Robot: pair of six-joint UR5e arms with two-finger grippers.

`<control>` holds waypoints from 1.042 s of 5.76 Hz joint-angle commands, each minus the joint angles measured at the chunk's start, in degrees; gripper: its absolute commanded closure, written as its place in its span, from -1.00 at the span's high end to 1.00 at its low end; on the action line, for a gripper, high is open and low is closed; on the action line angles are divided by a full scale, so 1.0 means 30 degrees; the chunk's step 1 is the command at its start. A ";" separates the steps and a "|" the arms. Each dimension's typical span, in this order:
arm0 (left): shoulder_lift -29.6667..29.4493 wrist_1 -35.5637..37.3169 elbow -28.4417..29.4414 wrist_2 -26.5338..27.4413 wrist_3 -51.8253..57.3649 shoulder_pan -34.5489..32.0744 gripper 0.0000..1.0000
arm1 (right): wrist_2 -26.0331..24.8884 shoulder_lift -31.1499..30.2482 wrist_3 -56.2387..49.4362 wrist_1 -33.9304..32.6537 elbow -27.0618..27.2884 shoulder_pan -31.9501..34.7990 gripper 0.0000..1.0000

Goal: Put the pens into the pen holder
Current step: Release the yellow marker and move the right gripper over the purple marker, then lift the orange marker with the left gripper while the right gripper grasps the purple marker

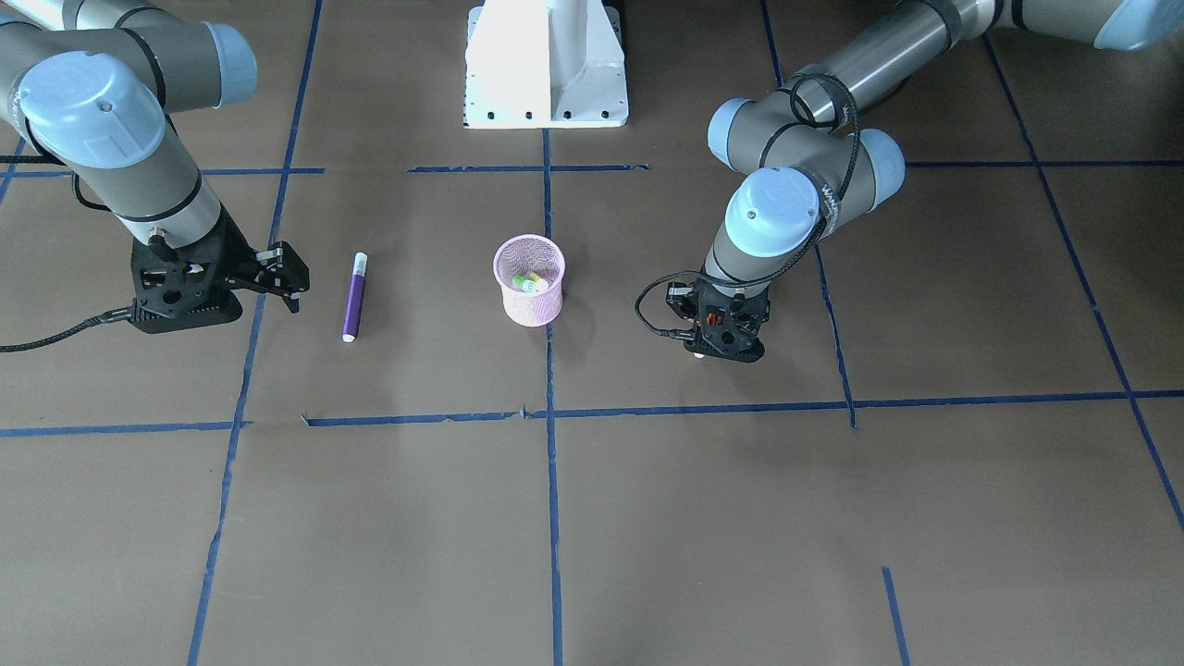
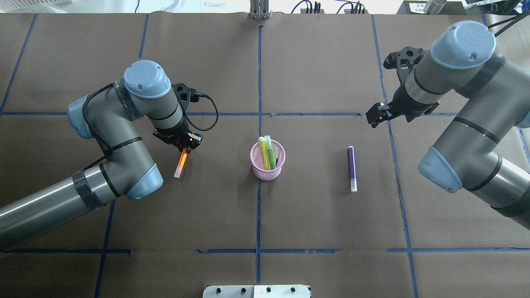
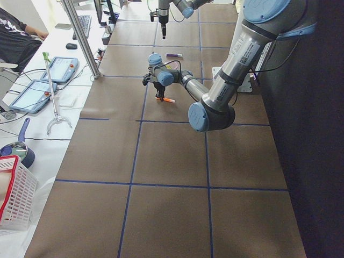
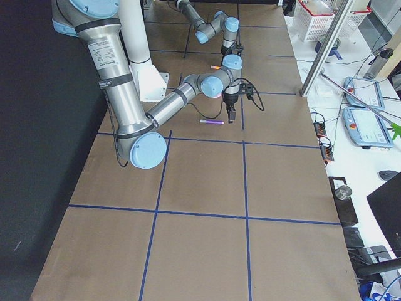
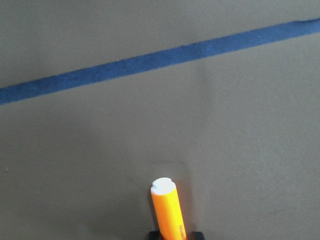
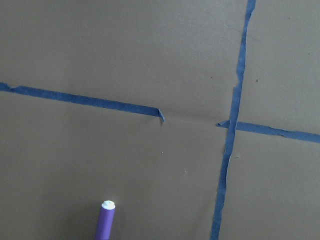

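Pens are spread over three places on my screens. Two of them, a yellow pen (image 2: 263,152) and a green pen (image 2: 270,151), stand upright in the pink mesh pen holder (image 2: 265,174), their tops poking above its rim. The holder sits on the table (image 2: 331,227) at the middle, right on the long blue tape line (image 2: 258,207) that runs away from the robot.

On my left-arm feeds, the left gripper (image 2: 185,150) is closing around the middle of the orange pen (image 2: 181,162). The pen slants out from the fingers, pale cap at the far end. The wrist camera shows the uncapped end close over the brown paper with a shadow under it, but I cannot tell whether it touches. This gripper is near the holder, on the robot's left of it, with bare paper between them.

The purple pen (image 2: 351,167) lies flat on the table on the other side of the holder, well apart from it, roughly parallel to the center tape line. Nothing holds it.

The right gripper (image 1: 294,277) is just beside that pen on the side away from the holder, and not touching it. Its fingers are spread wide with nothing between them. Its wrist camera catches only the pen's uncapped end at the bottom edge.
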 commanded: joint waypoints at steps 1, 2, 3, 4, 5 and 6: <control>-0.0001 0.0002 -0.0027 0.0001 0.0008 0.0001 -0.97 | 0.0044 -0.0003 -0.0004 0.0033 -0.0009 0.0132 1.00; -0.0089 0.0089 -0.0433 0.0001 0.0008 -0.0115 -1.00 | 0.0015 0.0026 -0.0004 -0.0025 -0.0096 0.0162 1.00; 0.0085 0.0583 -0.1858 0.0059 0.0037 -0.0696 -1.00 | 0.0218 -0.0060 0.0054 0.0003 -0.0619 0.0104 1.00; 0.0057 0.0907 -0.3265 0.0872 0.0038 -0.0934 -1.00 | 0.0365 0.0084 0.0315 0.0149 -0.1668 -0.0418 1.00; -0.0088 0.0911 -0.4323 0.2011 0.0009 -0.0937 -1.00 | 0.0337 0.0288 0.0608 0.0208 -0.2462 -0.1265 1.00; -0.0554 0.0911 -0.5320 0.3096 -0.0253 -0.0937 -1.00 | 0.0337 0.1073 0.2061 0.0209 -0.2731 -0.2346 1.00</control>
